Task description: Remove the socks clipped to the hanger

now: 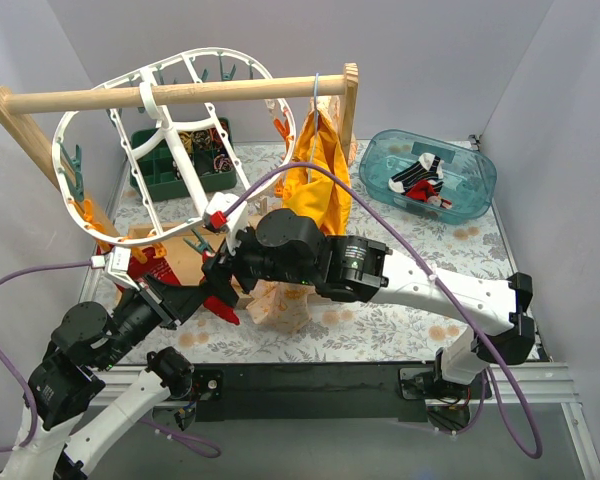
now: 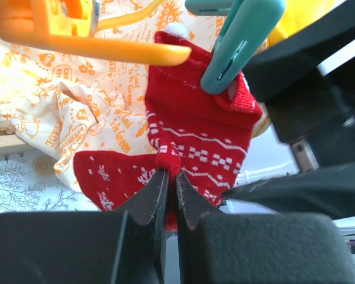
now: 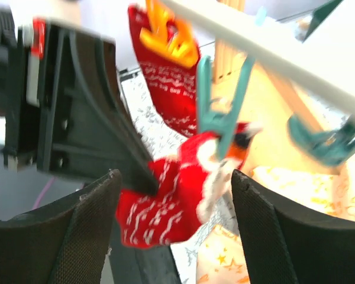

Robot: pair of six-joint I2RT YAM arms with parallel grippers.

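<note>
The white oval hanger [image 1: 130, 130] hangs tilted from a wooden rod. A red patterned sock [image 2: 195, 142] hangs from a teal peg [image 2: 236, 47] that clips its cuff. My left gripper [image 2: 171, 174] is shut on a pinch of this sock's middle; in the top view the left gripper [image 1: 208, 297] holds the red sock [image 1: 223, 308] below the frame's front rim. My right gripper [image 3: 176, 174] is open, its pads either side of the same sock [image 3: 165, 207] just under the teal peg [image 3: 216, 115]. A second red sock [image 3: 165, 65] hangs from an orange peg.
A blue bin [image 1: 475, 175] at the back right holds a black-and-white sock [image 1: 418, 172] and red ones. A yellow garment [image 1: 322, 170] hangs on the rod. A pale orange-flowered cloth [image 1: 280, 300] lies under the arms. A green basket [image 1: 185, 165] stands behind the hanger.
</note>
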